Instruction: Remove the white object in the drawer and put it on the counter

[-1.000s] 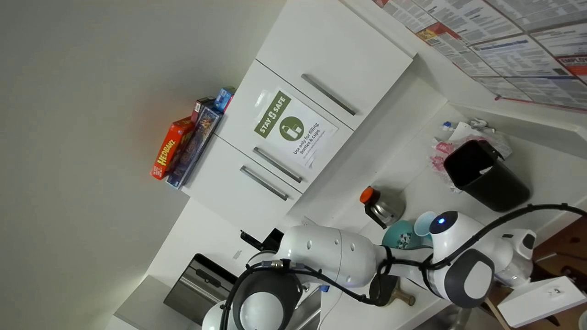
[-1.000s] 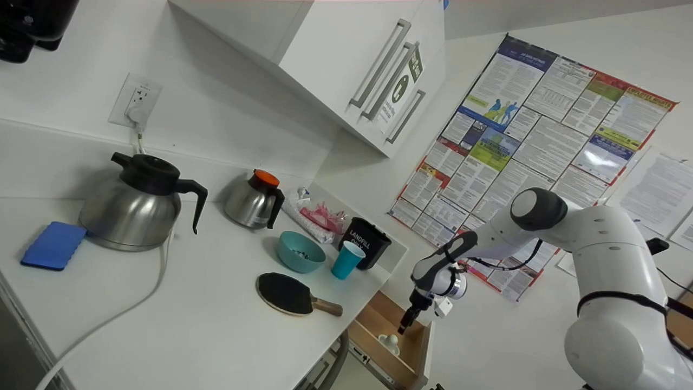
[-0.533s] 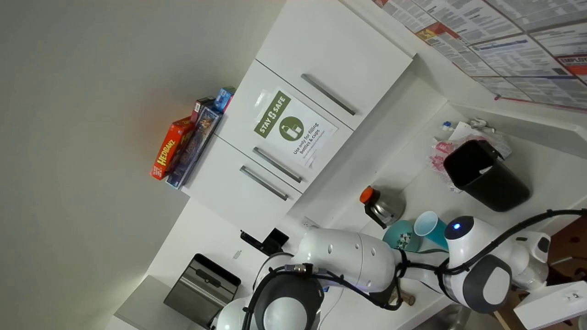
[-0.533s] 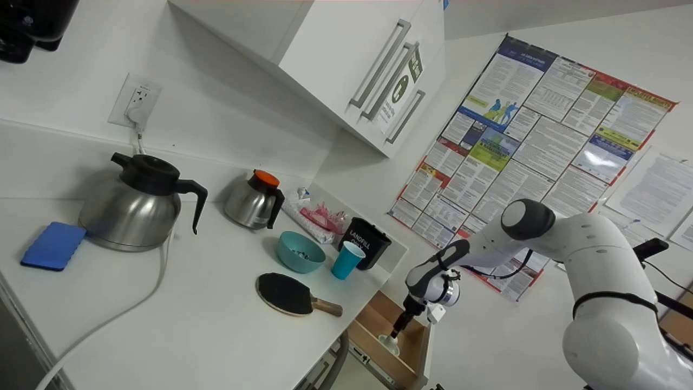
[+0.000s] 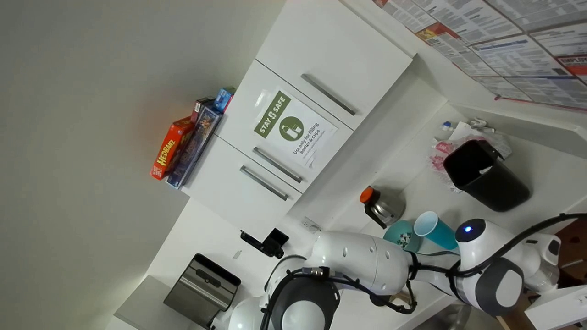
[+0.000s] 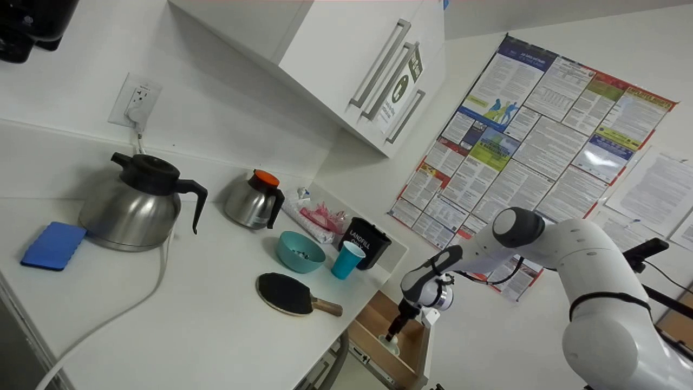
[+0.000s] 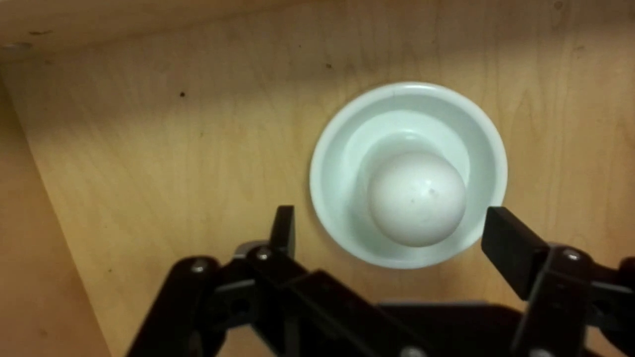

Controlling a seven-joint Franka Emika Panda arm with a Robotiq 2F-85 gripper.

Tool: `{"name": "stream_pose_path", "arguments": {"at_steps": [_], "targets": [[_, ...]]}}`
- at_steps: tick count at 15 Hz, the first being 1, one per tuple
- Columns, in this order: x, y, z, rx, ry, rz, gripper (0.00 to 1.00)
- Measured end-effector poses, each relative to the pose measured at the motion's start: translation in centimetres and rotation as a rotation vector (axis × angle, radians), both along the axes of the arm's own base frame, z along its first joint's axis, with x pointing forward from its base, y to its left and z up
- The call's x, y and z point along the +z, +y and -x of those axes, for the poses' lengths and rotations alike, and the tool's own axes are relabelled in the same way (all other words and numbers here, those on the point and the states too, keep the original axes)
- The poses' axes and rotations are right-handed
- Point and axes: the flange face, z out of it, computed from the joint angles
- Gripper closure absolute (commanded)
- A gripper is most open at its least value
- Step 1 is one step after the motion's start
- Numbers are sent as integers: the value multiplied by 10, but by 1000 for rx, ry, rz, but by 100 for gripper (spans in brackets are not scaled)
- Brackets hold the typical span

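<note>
Lying just beside the pulled-out, wood-sided drawer (image 6: 381,357), at a higher level, the white tabletop (image 6: 200,336) shows in both exterior views. White cabinets (image 5: 339,55) are mounted well above the drawer's level. A robot arm (image 6: 601,265) is present in both exterior views, its outer end over the drawer. On the tabletop, in an exterior view, a large steel carafe (image 6: 132,211) stands well apart from the drawer; a black bin (image 6: 373,246) stands nearer to it. A black paddle (image 6: 284,292) lies flat, handle end toward the drawer. The end effector (image 7: 392,223) hangs over the drawer's floor in the wrist view; its fingers (image 7: 284,233) stand well apart. Whether either finger touches the item there cannot be determined. A teal bowl (image 6: 300,254) stands near the drawer; a blue cup (image 6: 346,262) stands nearer still. The task item, a white bowl (image 7: 412,119), sits upright on the drawer's floor, with a white ball (image 7: 416,198) inside it, showing between the spread fingers.
</note>
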Motion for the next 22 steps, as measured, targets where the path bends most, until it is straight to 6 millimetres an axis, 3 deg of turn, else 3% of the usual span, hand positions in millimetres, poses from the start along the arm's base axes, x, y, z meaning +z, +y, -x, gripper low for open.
{"name": "stream_pose_path", "arguments": {"at_steps": [5,6,12,15,19,22], "targets": [[-12,-2,-2,1,2,0,73],[-14,-2,-3,2,2,1,77],[-6,-2,-8,-37,-3,-3,77],[23,1,-16,-73,28,-22,77],[87,12,-33,-81,66,-41,77],[135,33,-49,-87,45,-53,77]]}}
